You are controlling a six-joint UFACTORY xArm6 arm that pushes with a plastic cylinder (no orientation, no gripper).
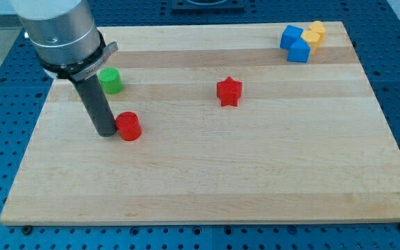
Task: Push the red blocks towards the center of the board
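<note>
A red cylinder stands on the wooden board at the view's left of centre. A red star lies near the board's middle, slightly towards the view's top. My tip rests on the board just to the view's left of the red cylinder, touching or nearly touching its side. The rod rises from there to the grey arm body at the view's top left.
A green cylinder stands to the view's top of the red cylinder, right beside the rod. Two blue blocks and two yellow blocks cluster at the board's top right corner.
</note>
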